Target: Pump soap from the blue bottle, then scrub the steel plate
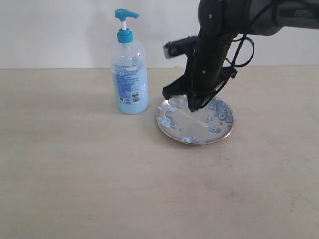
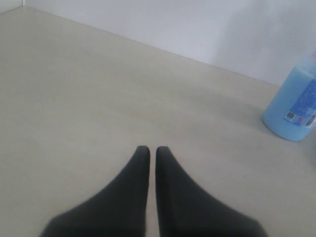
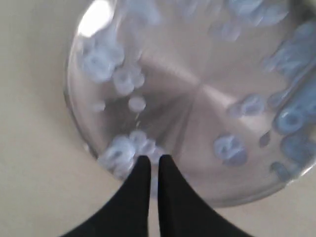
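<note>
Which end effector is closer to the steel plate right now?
Right. The right end effector is above the plate; the left end effector is over the table, seeing only the bottle.

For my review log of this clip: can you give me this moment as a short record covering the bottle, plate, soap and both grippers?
bottle: upright on the table, beside the plate, not touching it
plate: flat on the table, right of the bottle in the exterior view
soap: bluish blobs scattered over the plate; more in the bottle
left gripper: shut, empty, above the table, away from the plate
right gripper: shut, empty, tips raised above the plate, not touching it
</note>
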You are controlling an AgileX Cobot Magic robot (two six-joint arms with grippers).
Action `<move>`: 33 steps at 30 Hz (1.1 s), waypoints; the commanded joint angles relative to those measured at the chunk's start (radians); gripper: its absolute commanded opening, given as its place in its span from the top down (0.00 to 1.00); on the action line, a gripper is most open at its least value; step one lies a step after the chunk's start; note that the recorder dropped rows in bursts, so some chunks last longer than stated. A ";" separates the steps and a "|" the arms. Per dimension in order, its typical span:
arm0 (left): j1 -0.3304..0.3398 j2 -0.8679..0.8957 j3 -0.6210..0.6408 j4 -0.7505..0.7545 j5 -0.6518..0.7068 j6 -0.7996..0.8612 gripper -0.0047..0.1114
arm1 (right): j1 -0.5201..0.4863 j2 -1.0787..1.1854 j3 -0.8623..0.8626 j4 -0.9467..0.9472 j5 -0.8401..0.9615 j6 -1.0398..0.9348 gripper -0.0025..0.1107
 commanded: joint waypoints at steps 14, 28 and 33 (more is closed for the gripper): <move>0.000 0.003 0.000 -0.006 -0.010 0.005 0.92 | -0.003 0.110 -0.114 0.113 0.020 -0.182 0.98; 0.000 0.003 0.000 -0.006 -0.010 0.005 0.92 | -0.017 0.115 -0.118 0.026 0.069 -0.287 0.98; 0.000 0.003 0.000 -0.006 -0.010 0.005 0.92 | -0.023 0.111 -0.117 -0.366 0.149 -0.066 0.98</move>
